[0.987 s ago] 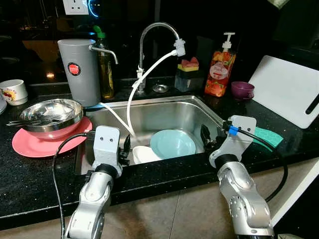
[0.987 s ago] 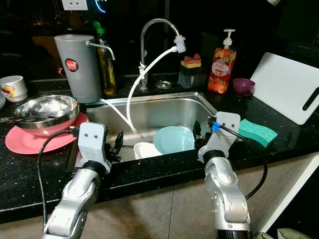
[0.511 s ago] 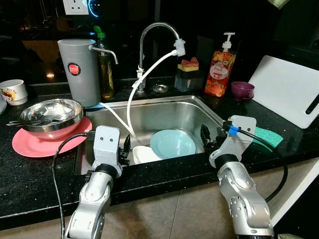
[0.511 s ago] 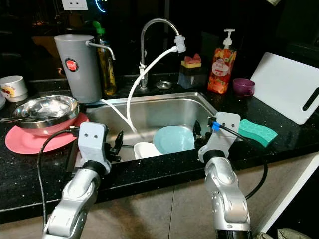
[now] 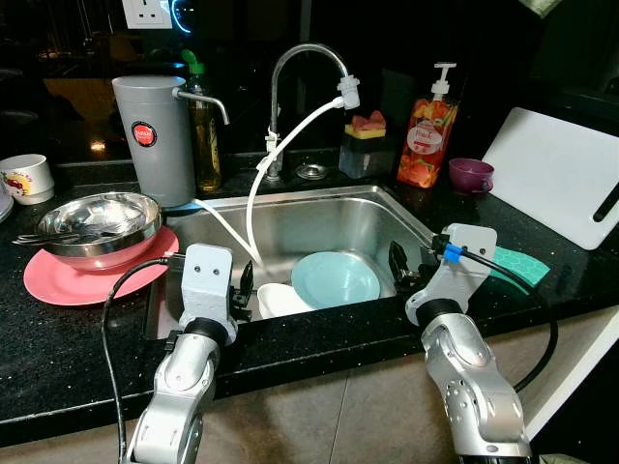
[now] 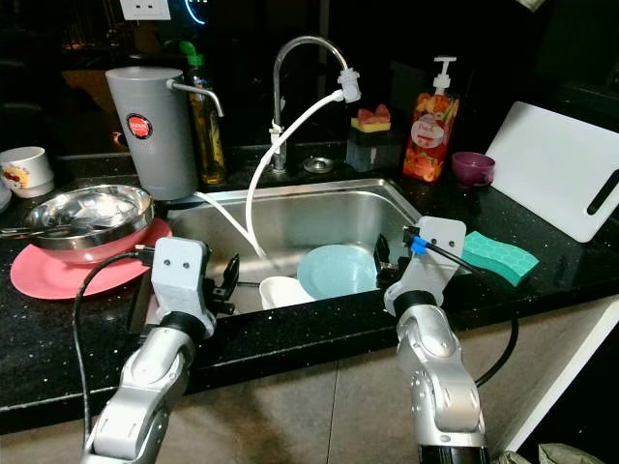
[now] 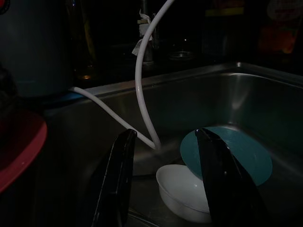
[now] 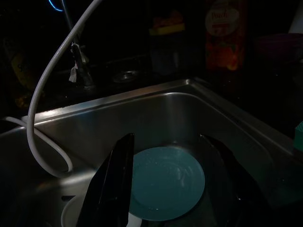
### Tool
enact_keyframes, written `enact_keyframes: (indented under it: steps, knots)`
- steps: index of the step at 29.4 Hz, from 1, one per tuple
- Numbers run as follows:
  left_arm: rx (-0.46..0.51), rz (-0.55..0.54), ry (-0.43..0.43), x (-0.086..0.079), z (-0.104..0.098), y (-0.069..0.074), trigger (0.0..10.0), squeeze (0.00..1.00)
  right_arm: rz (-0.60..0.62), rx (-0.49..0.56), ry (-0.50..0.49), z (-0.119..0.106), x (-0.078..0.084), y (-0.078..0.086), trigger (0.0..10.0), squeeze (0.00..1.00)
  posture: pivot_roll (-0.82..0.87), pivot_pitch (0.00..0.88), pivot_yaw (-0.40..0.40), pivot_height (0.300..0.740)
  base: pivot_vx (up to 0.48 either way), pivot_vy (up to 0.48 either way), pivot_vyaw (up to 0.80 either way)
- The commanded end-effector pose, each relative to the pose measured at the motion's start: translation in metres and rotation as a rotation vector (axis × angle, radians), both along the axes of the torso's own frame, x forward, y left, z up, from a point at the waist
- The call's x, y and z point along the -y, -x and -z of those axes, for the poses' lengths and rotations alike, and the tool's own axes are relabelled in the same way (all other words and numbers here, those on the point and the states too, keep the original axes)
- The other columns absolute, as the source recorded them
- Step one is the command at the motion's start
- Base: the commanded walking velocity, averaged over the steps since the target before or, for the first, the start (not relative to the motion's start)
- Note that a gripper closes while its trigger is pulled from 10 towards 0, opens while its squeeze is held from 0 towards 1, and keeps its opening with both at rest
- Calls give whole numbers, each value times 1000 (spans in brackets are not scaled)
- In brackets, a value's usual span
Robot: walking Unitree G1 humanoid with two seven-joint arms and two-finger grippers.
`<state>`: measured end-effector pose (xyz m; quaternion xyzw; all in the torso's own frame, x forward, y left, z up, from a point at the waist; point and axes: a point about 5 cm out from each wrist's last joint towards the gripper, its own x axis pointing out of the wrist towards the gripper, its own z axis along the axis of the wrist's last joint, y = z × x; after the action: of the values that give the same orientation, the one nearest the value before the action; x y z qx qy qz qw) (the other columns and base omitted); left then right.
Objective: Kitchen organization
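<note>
Both arms are poised at the front edge of the stainless steel sink (image 5: pixel 319 208), and this looks like the approach step of clearing the dishes out of the basin, with nothing lifted yet. The left gripper (image 7: pixel 163 182) hangs over the near left side of the sink with its two black fingers spread apart and nothing between them; just beyond and below it sits the small white bowl (image 7: pixel 182 191), and the wrist view looks between the fingers straight onto the bowl. The right gripper (image 8: pixel 170 184) hovers at the near right side, fingers likewise parted and empty, with the round pale teal plate (image 8: pixel 165 182) framed between them, tilted in the sink and overlapping the white bowl's edge. A white flexible hose (image 5: pixel 280 155) loops down from the curved chrome tap (image 5: pixel 295 63) into the basin just behind the bowl. The next move, as it appears, calls for one gripper to dip into the basin and close on a rim, the plate being the trickier since it sits at a tilt; the hose close by the bowl could snag the left fingers
</note>
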<state>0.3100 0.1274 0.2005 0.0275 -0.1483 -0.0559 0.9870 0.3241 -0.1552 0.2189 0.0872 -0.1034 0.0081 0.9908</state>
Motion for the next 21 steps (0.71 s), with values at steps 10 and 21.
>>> enact_keyframes:
  steps: [10, 21]
  knots:
    - [-6, 3, -10, 1, 2, -1, 10000, 0, 2, -2, -12, 1, 1, -1, 10000, 0, 79, 47, -49, 740, 0, 0, 0]
    - [-10, 1, -10, 1, 3, 0, 10000, 0, 6, -4, -14, 1, 1, -1, 10000, 0, 79, 56, -49, 740, 0, 0, 0]
